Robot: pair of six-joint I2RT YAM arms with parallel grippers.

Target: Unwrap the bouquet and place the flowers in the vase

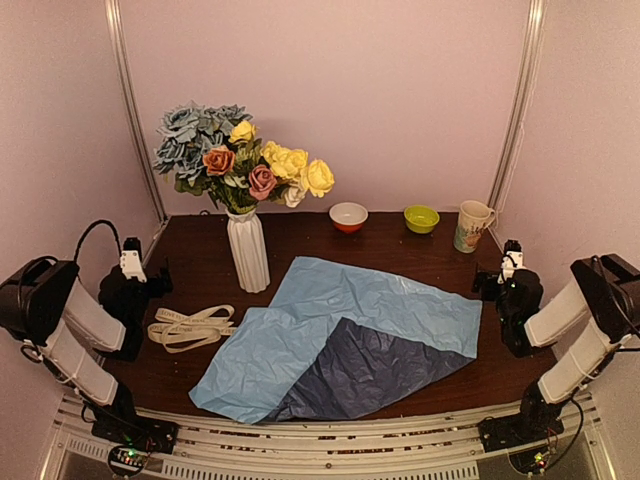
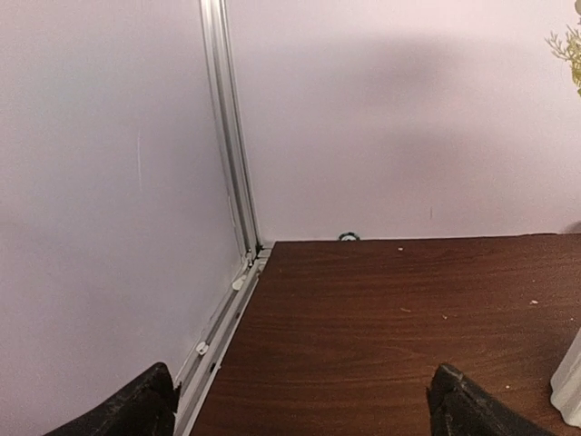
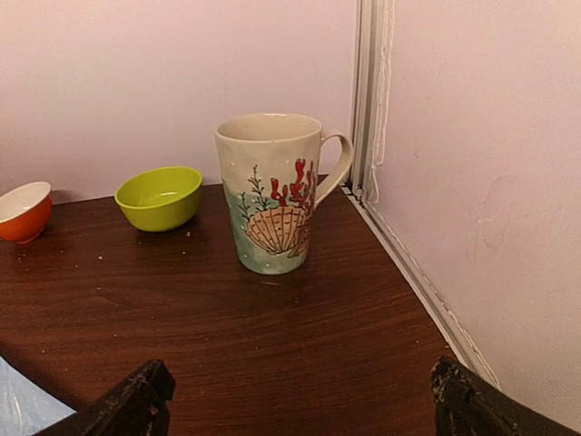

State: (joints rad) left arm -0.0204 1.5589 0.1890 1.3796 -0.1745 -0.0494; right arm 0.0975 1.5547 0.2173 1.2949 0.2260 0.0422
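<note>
Find flowers (image 1: 240, 165) already seated stems-down in vase (image 1: 248, 250), long axis vertical. Place vase at about 11 o'clock from the centre of table (image 1: 420, 262), upright, just off the far-left corner of the spread blue paper (image 1: 350, 330); cannot tell whether touching. Note cream ribbon (image 1: 190, 328) lying loose at 7 o'clock from vase, beside the paper's left edge.

Log left gripper (image 2: 300, 404) as spread wide, pinching nothing, parked at the table's left edge. Read vase at about 3 o'clock from it in the top view, near; catch only a sliver of the ribbed base at the right margin of the wrist view.

Log right gripper (image 3: 300, 404) as likewise spread and empty, facing mug (image 3: 272, 195). Read vase at about 9 o'clock from it, well apart, across the paper.

Judge left arm the nearer. Judge task as done: see no stem left lying on the table to fetch.
</note>
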